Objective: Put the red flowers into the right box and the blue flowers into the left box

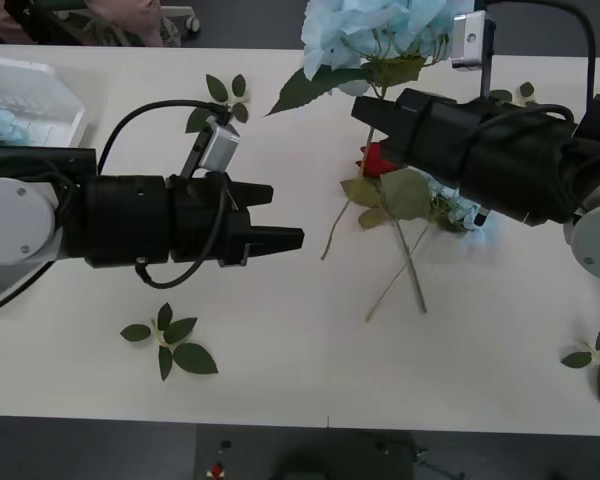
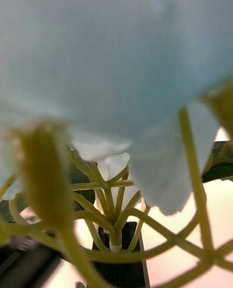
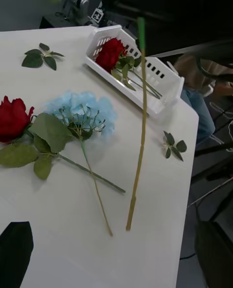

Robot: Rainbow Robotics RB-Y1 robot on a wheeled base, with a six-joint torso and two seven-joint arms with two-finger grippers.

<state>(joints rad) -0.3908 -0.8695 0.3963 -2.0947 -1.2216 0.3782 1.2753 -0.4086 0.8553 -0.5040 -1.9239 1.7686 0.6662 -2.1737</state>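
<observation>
— Where is free room seen on the table (image 1: 310, 390)?

— Bare surface is found ahead of the left gripper (image 1: 280, 215); a leaf sprig (image 1: 172, 345) lies nearer the front edge.

— And obstacles?

— A red rose (image 1: 378, 160) and crossed stems (image 1: 408, 262) lie under the right arm; a raised blue flower (image 1: 370, 25) is held above them.

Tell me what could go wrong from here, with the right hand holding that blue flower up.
1. The held blue flower in the right hand belongs in the left box. The open left hand sits between them, so the hanging stem might snag on it.
2. On the table, a red rose and another blue flower lie with their stems crossed. Lifting one could drag the other.
</observation>
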